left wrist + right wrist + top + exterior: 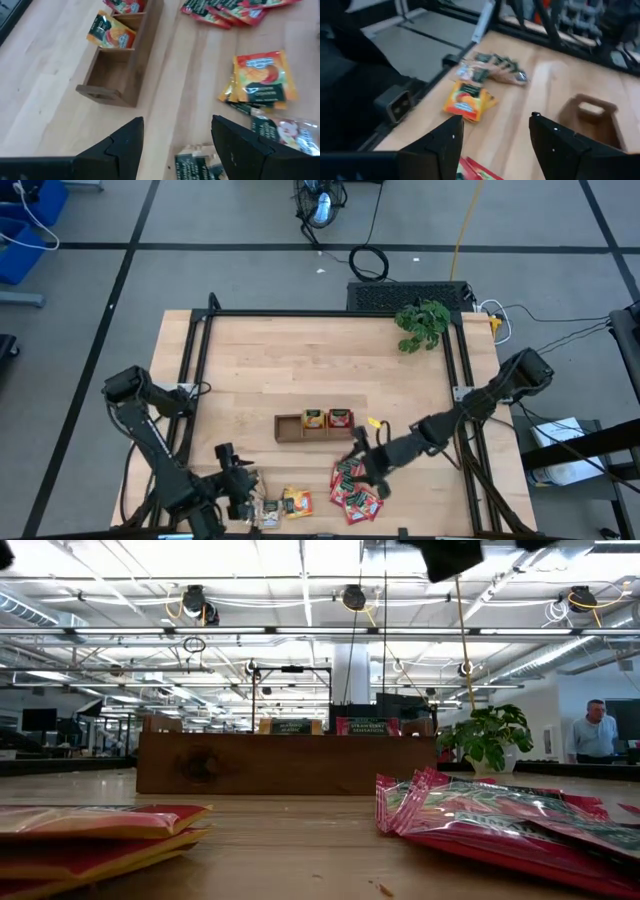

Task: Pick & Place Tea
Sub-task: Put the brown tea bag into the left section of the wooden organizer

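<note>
Right claw (362, 465) open, empty, over red tea sachets (355, 490); left claw (240, 485) open, empty

Grey floor (230, 220) with dark lines; ceiling strip lights (330, 565); person (597, 735) beyond table.

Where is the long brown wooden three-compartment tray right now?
In the high view the long brown wooden tray lies at the table's middle, just above the pile of red tea sachets, with the right gripper beside its right end.
</note>
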